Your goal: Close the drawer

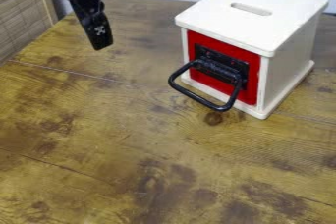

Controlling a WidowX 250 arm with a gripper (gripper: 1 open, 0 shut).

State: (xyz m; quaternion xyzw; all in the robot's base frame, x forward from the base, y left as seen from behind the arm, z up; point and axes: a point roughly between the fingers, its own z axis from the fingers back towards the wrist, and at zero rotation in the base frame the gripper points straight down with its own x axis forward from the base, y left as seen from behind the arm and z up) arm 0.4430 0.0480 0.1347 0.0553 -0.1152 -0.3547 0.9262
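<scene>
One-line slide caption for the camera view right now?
Black gripper hangs over the wooden table, apart from the cream box with its red drawer and black loop handle.

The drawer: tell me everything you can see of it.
The drawer shows a glossy red front panel with a black inset plate and a large black loop handle that juts out over the wooden table. It sits in a cream-white cube box with a slot on top. Whether the front is fully flush is hard to tell. Nothing touches it; the gripper hangs well apart.
</scene>
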